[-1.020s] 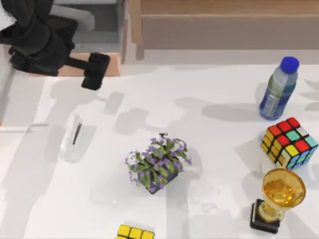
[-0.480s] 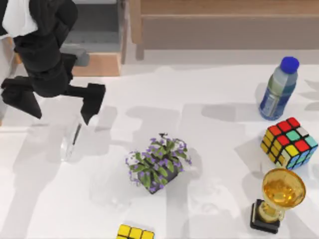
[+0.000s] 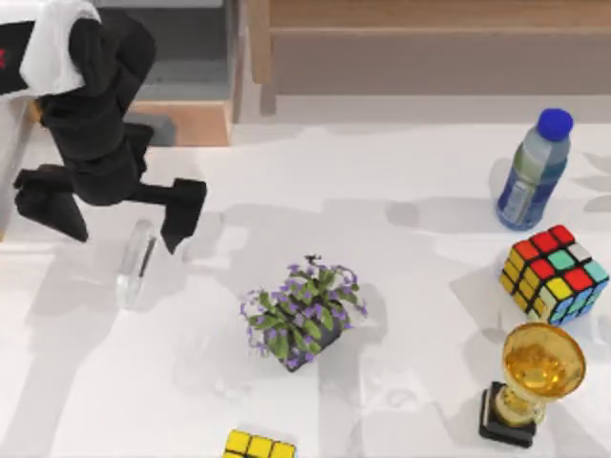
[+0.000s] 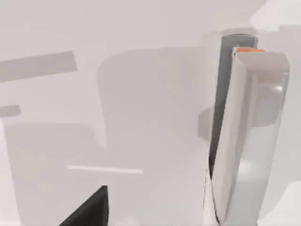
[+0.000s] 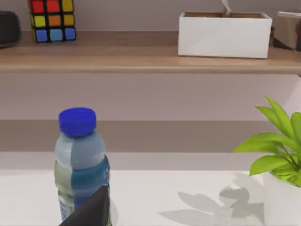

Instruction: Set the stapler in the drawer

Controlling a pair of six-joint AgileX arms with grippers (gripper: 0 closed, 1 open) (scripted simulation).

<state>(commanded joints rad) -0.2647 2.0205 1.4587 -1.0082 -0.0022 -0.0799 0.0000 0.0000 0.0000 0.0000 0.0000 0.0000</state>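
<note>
- Left gripper at the surface's far left, black fingers spread wide, straddling the slim white stapler from above.
- Stapler lies flat on the white surface, not gripped.
- Grey-walled drawer with tan front panel sits open, just beyond the gripper.
- Right gripper: fingers' state cannot tell.

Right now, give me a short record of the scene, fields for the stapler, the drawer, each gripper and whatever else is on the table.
stapler: flat on the table near its left side, outside the drawer
drawer: open at the back left, grey inside, tan front panel
left gripper: open, fingers straddling the stapler's far end, not closed on it
right gripper: faces the bottle
others: bottle, Rubik's cube, trophy, purple flower pot
</note>
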